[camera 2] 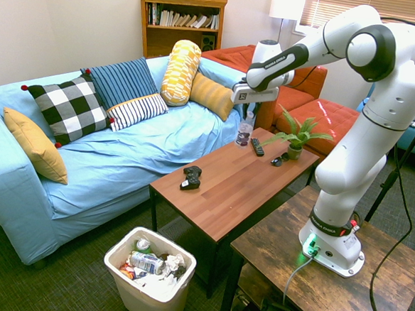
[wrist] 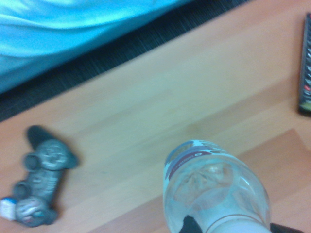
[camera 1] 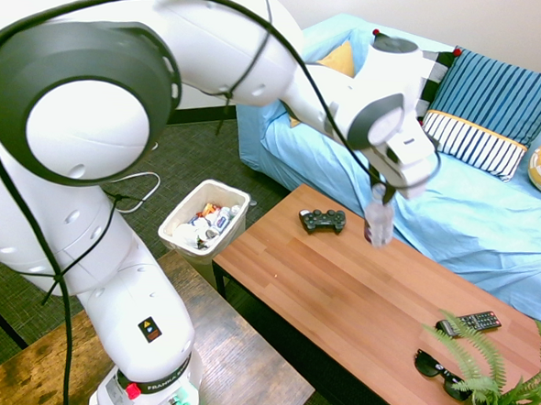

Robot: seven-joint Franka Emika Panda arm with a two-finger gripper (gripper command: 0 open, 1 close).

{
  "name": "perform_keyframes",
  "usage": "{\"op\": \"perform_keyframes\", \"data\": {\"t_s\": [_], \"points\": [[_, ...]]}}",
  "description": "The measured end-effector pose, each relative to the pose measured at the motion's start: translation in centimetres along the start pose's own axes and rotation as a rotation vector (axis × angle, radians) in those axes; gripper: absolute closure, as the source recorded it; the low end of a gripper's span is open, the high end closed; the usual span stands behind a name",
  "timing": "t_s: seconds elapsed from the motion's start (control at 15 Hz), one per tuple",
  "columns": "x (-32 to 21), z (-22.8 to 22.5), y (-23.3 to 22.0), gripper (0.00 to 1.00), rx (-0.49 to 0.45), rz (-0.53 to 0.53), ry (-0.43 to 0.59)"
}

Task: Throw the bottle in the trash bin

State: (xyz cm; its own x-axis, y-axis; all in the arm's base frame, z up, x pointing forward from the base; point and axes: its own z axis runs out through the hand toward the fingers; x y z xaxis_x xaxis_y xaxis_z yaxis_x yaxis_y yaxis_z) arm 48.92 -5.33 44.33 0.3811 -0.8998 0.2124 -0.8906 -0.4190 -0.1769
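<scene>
Second exterior view shows the bottle as small and clear, with a patterned label around its lower part; it is held roughly upright over the coffee table. In the wrist view, its transparent shoulder and a curved strip of the label are seen from above, while the cap end is cut off by the picture's edge. The trash bin, off-white and holding crumpled rubbish, lies toward seven o'clock from the bottle in the second exterior view and toward nine o'clock in the first.

A bookshelf and a red sofa are shown only by the second exterior view. The game controller and part of the remote are caught up close in the wrist view.

The arm is reached in from three o'clock in the second exterior view, bent high, with the gripper pointed down. Its fingers are closed around the bottle's neck.
</scene>
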Motion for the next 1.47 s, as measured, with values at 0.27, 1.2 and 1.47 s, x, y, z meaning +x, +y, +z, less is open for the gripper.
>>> {"op": "perform_keyframes", "data": {"t_s": [0.27,1.2,1.47], "points": [[-12.1,-5.8,-8.1,1.00,0.054,-0.118,0.064],[-46.9,0.8,-14.6,1.00,-0.053,-0.452,0.049],[-50.0,4.9,-15.0,1.00,-0.097,-0.475,0.045]]}}
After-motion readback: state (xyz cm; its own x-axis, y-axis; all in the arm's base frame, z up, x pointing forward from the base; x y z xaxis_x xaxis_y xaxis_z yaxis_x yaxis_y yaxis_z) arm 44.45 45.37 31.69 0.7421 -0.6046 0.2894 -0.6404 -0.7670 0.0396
